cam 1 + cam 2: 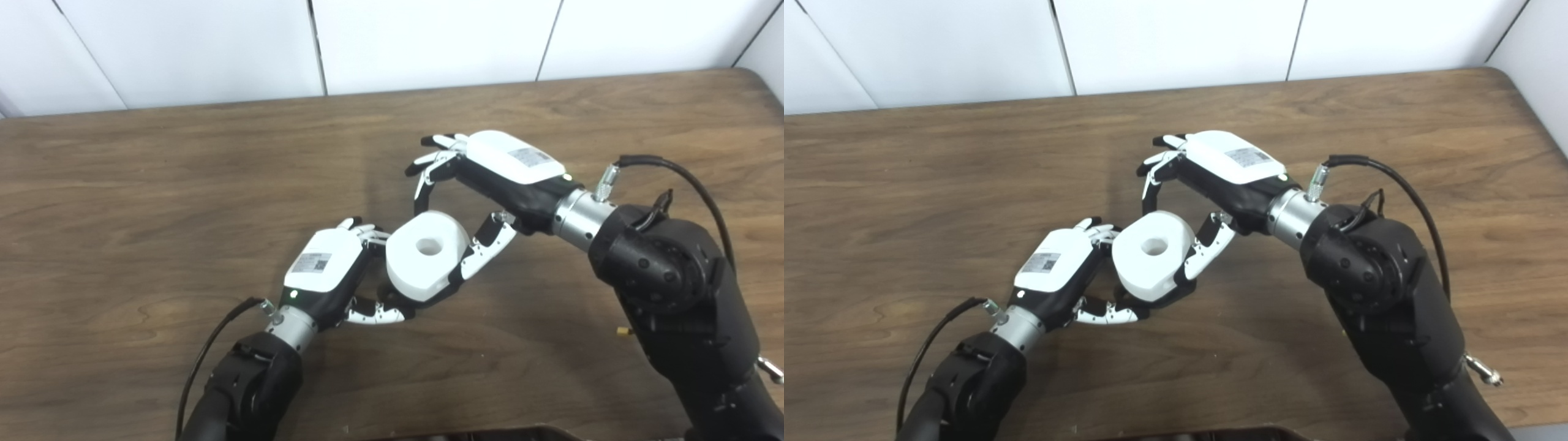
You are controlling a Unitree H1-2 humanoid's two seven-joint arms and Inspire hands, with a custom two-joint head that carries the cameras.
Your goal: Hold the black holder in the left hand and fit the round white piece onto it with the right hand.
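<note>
Over on the left, the left robot hand (327, 263) comes up from the bottom edge with its white back plate facing the camera, and its fingers (367, 230) curl round the near-left side of the round white piece (422, 254) while its thumb (376, 314) reaches in underneath. It is closed around whatever sits beneath that piece; a sliver of dark shows at the lower rim, though the black holder cannot be made out clearly from here. The round white piece sits in the middle, tilted slightly towards the camera, its centre hole (429, 245) open and facing up, raised just above the brown wooden desk (153, 202). Moving right, the right robot hand (490, 184) arrives from the far right side, wrist angled down; its thumb (484, 251) presses against the right flank of the white piece, while its fingers (432, 165) arch above and behind the piece, one fingertip reaching down onto its far edge. So the right robot hand grips the white piece between thumb and finger. A black cable (680, 171) loops over the right forearm.
</note>
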